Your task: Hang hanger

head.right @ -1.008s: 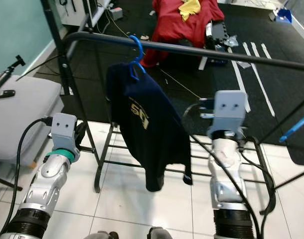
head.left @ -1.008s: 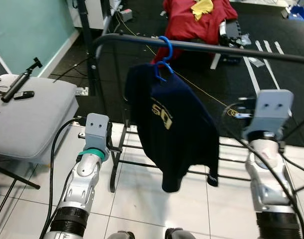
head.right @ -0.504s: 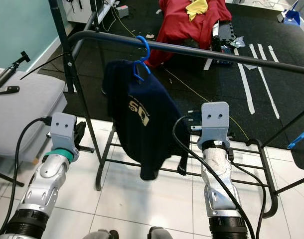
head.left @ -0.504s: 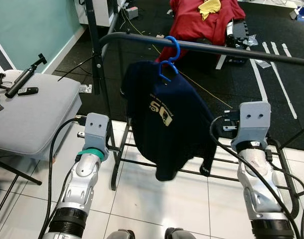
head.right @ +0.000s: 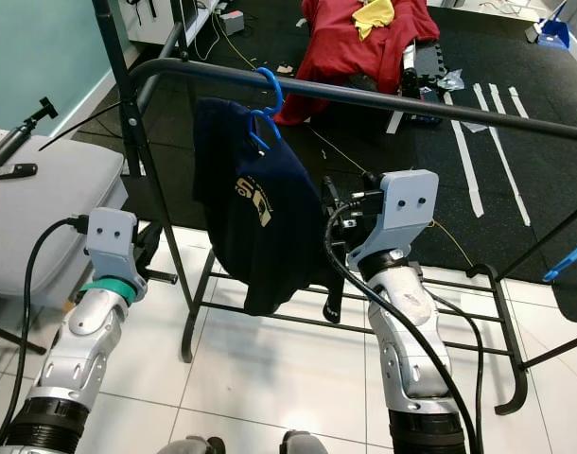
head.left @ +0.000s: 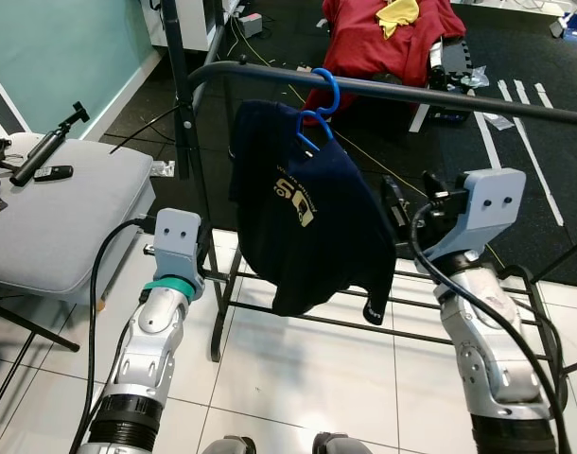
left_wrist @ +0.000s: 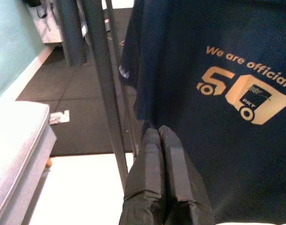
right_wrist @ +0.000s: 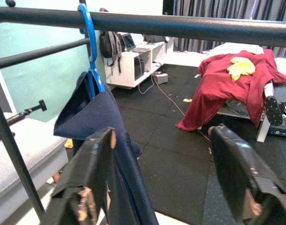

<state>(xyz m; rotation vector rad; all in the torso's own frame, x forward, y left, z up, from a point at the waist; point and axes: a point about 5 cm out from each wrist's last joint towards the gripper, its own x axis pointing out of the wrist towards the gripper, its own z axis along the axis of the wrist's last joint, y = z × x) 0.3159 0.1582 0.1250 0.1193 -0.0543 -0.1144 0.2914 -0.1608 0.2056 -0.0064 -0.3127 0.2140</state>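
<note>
Blue hanger (head.left: pixel 317 109) hooked on rail (head.left: pixel 430 92), limp, light navy shirt (head.left: pixel 307 218) at my 12 o'clock; I would grip the stiff hook; right gripper (right_wrist: pixel 166 183) spread empty, left gripper (left_wrist: pixel 160 140) closed empty.

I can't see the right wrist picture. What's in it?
A blue hanger hooks over a black rail, holding a navy shirt. The right gripper is open beside the shirt, with a red cloth behind.

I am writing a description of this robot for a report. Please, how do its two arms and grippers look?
Both arms are silver metal segments with black ribbed collars lower down. The left arm wears a teal band below a grey box-shaped wrist block with two small dots; the right arm has the same grey block. A thick black cable loops along each arm. The left gripper and right gripper have long black fingers; the right ones look scuffed.
</note>
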